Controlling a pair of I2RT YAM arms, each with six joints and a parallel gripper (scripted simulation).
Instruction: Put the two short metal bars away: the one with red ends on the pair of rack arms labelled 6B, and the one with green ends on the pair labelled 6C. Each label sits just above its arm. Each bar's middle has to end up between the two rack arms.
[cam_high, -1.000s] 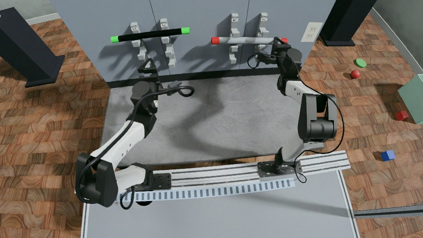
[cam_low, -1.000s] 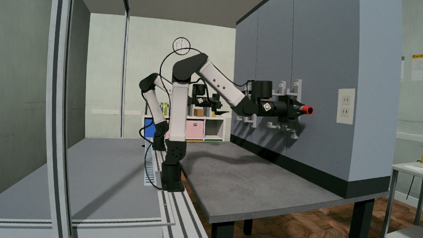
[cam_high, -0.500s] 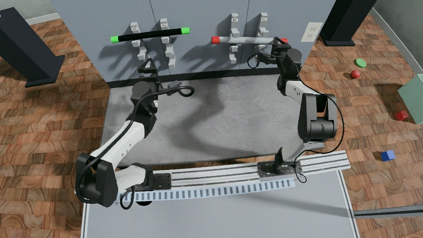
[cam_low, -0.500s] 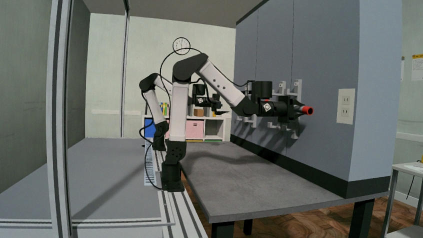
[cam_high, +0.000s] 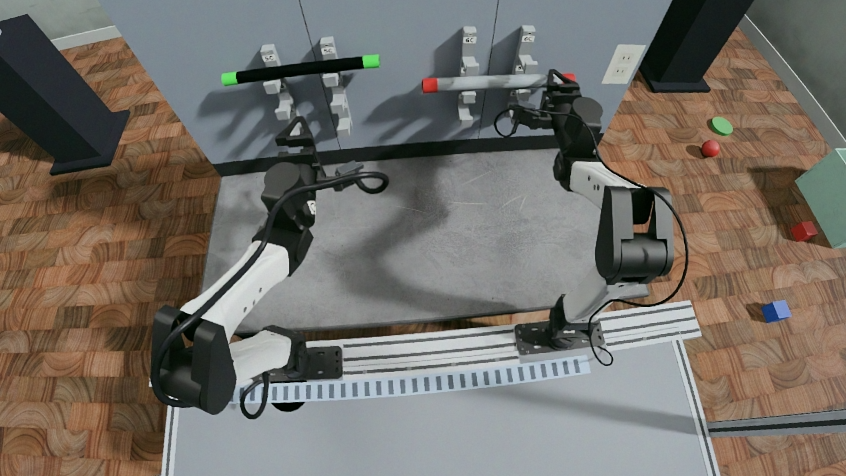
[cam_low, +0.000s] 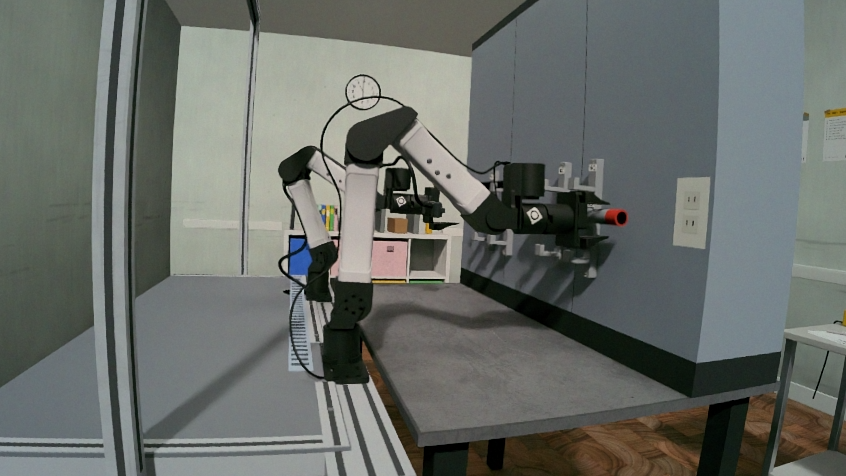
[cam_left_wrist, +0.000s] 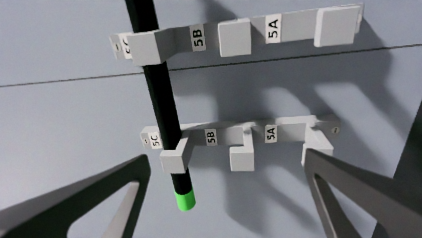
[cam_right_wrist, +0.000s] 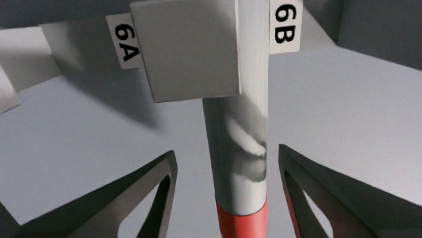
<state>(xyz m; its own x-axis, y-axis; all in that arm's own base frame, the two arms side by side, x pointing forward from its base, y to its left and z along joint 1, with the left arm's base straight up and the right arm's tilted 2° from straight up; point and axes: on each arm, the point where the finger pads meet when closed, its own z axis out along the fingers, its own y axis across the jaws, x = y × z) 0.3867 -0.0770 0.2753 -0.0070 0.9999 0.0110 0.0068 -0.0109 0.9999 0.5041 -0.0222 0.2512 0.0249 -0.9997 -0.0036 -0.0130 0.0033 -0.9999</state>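
The red-ended bar (cam_high: 491, 82) (cam_low: 616, 217) (cam_right_wrist: 237, 130) lies across the two 6B rack arms, its middle between them. The 6B label (cam_right_wrist: 285, 26) shows just above it. My right gripper (cam_high: 554, 79) (cam_low: 600, 218) (cam_right_wrist: 225, 155) is open, its fingers on either side of the bar near one red end, with gaps to both. The green-ended bar (cam_high: 301, 69) (cam_left_wrist: 162, 100) lies on the pair of 5C arms, slightly slanted, its middle between them. My left gripper (cam_high: 298, 127) (cam_left_wrist: 223, 159) is open and empty, in front of and below that bar. The 6C arms (cam_high: 470, 62) (cam_high: 525, 60) hold nothing.
The racks are fixed to a blue-grey wall (cam_high: 408, 35) (cam_low: 644, 118) behind the grey table (cam_high: 461, 236) (cam_low: 502, 367). The 5B arms (cam_left_wrist: 235, 37) and 5A arms (cam_left_wrist: 336, 26) lie below the green-ended bar. A wall outlet (cam_high: 623, 63) (cam_low: 690, 211) is beyond the right gripper.
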